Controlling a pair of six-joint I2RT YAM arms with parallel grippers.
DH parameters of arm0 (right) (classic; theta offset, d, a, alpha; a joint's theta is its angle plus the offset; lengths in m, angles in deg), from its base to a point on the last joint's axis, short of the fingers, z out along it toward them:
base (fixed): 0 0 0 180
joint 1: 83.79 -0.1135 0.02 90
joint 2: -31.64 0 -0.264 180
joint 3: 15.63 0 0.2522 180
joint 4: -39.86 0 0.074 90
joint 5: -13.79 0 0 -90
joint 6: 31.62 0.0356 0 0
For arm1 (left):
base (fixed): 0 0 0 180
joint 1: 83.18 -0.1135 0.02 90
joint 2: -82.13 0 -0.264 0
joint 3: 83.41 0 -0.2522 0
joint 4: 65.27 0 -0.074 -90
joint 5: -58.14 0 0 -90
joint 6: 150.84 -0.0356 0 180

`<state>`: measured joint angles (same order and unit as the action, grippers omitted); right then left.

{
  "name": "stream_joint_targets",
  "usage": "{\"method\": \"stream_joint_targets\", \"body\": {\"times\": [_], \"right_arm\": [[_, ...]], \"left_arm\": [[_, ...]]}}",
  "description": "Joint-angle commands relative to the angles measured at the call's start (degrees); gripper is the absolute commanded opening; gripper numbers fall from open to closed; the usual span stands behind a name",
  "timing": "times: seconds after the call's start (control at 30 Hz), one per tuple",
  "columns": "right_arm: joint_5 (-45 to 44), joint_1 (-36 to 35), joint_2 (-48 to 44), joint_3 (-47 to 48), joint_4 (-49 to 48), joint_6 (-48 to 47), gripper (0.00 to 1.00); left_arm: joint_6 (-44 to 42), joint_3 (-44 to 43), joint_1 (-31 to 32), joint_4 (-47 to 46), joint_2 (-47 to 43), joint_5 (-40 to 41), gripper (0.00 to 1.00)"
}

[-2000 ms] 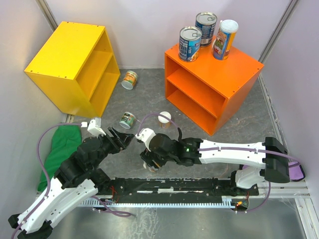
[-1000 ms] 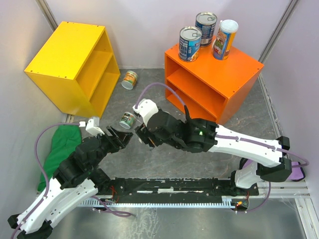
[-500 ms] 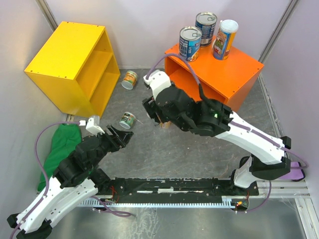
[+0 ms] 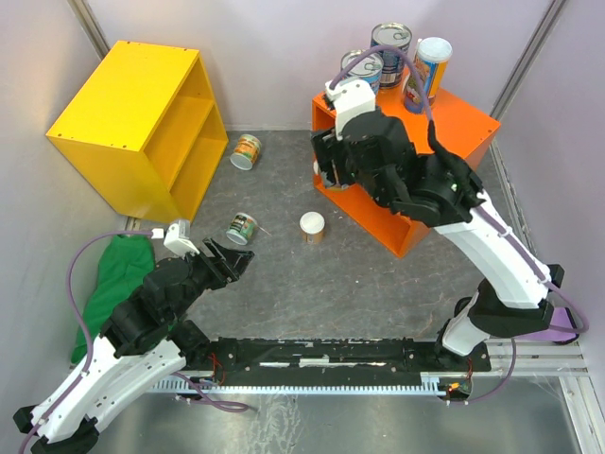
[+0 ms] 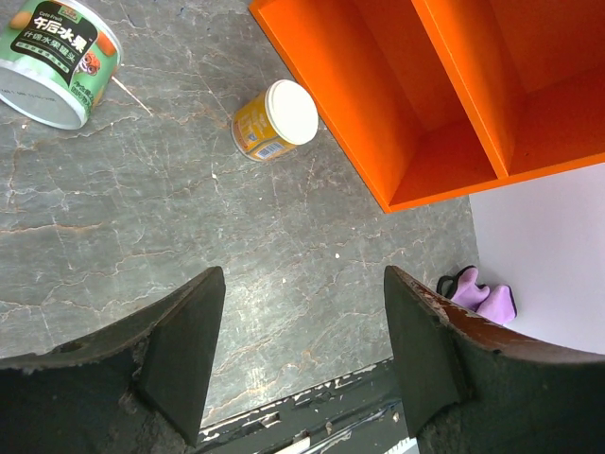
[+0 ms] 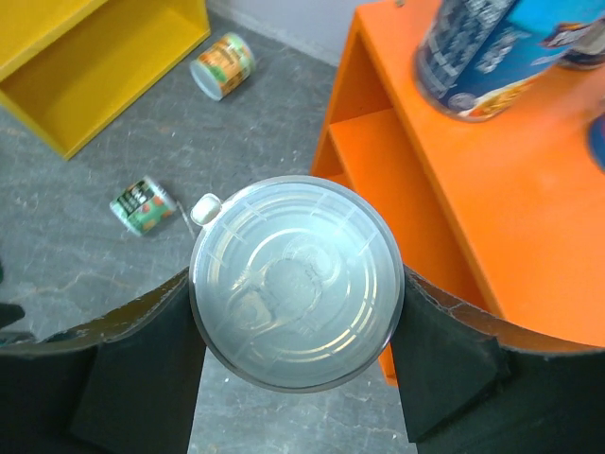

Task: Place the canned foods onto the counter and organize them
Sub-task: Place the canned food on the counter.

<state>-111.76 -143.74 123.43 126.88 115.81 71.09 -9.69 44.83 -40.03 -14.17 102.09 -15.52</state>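
Right now the pale-lidded can (image 6: 295, 280) is clamped between the two dark fingers of the right pincer (image 6: 295, 317). Its lid faces the wrist camera, and a pull-tab shows through the clear cover. The can hangs off the worktop at the left front corner of the orange counter (image 4: 460, 121). In the wrist view it overlaps the counter's left wall and open shelf, short of the flat top.

Three cans stand upright on that top. The front blue tin (image 4: 365, 61) is partly hidden behind the right arm, and the rear blue tin (image 4: 390, 42) is just beyond it. A tall white-lidded can (image 4: 427, 68) stands just to their right.

Down on the grey worktop (image 4: 378, 284), a yellow can (image 4: 312, 227) with a white lid stands upright near the counter's open front, apart from it. A green-labelled can (image 4: 241, 228) lies on its side to the left of the yellow one. Farther back, an orange-and-green can (image 4: 247, 151) lies on its side just beside the yellow cabinet (image 4: 123, 104).

The left pincer (image 5: 302, 355) is spread wide and holds nothing. It sits near the green-labelled can with its fingers pointing toward the counter. A green cloth (image 4: 113, 284) lies at the left wall beside the left arm, and a purple object (image 4: 563, 329) rests by the right arm's base.
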Motion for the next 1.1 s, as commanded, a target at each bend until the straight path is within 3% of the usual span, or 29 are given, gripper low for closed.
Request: {"method": "stream_joint_targets", "body": {"times": [0.0, 0.37, 0.77, 1.07], "right_arm": [[-2.73, 3.05, -1.09, 8.09, -5.71, -1.80, 0.02], [-3.19, 8.98, 0.05, 16.49, -5.01, -4.04, 0.02], [-3.58, 15.89, -0.54, 16.54, -5.60, -5.72, 0.02], [2.55, 23.71, 0.18, 14.77, -6.39, -3.44, 0.02]], "left_arm": [[-1.70, -2.61, 0.09, -1.77, -0.01, -0.59, 0.74], [-1.22, -2.78, 0.09, -1.79, 0.26, -0.58, 0.74], [-2.00, -3.31, 0.08, -3.21, 2.79, -0.43, 0.74], [-2.55, -3.31, 0.08, -3.79, 4.29, 0.12, 0.74]]}}
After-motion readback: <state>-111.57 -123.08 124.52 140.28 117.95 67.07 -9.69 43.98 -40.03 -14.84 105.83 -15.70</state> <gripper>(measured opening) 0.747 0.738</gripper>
